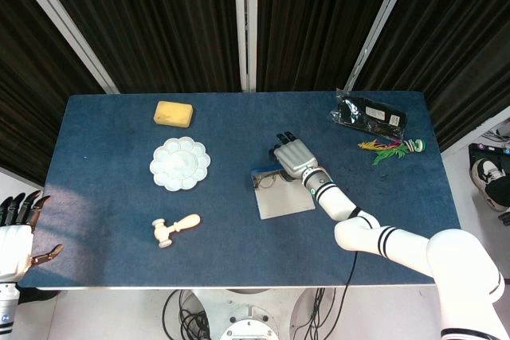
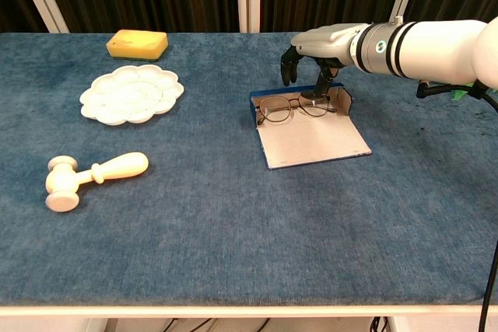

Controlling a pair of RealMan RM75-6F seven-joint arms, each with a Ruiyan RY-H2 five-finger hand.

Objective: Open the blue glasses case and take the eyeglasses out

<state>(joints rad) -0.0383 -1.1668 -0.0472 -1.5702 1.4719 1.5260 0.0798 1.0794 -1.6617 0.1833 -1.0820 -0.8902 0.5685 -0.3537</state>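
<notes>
step: lift eyeglasses [image 2: 293, 106] from open blue glasses case [image 2: 310, 138], frame centre | right hand [image 2: 315, 56] poised above, fingers curled down, grasping nothing | tip: pinch bridge, avoid lenses

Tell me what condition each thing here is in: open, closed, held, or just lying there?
Blue glasses case: open, lid flat on the table.
Eyeglasses: in the case, not lifted.
Right hand: above the eyeglasses, fingers curled down, holding nothing.
Left hand: off the table's edge, empty.
Mallet: lying on its side.
Palette: flat, untouched.
</notes>
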